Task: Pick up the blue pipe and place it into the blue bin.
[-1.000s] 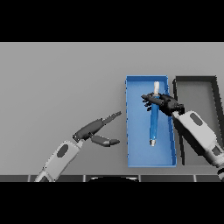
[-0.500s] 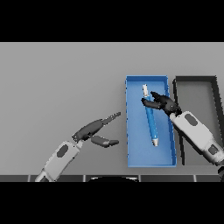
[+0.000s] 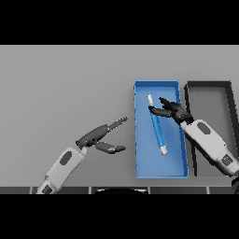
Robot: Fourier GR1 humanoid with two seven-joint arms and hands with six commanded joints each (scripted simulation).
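Observation:
The blue pipe (image 3: 158,128), with white ends, lies slanted on the floor of the blue bin (image 3: 158,170) at centre right. My right hand (image 3: 173,110) hovers over the bin's upper right part, its fingers spread open beside the pipe's upper end and holding nothing. Left of the bin, my left hand (image 3: 95,136) hangs over the grey table with straight fingers and its thumb apart, also empty.
A black bin (image 3: 207,86) stands directly right of the blue bin, and my right forearm (image 3: 207,144) crosses over the two bins' shared walls. Bare grey table (image 3: 60,84) stretches to the left and back.
My right hand has let go of the pipe, which now lies in the bin, and has shifted slightly to the left. The left arm has barely moved.

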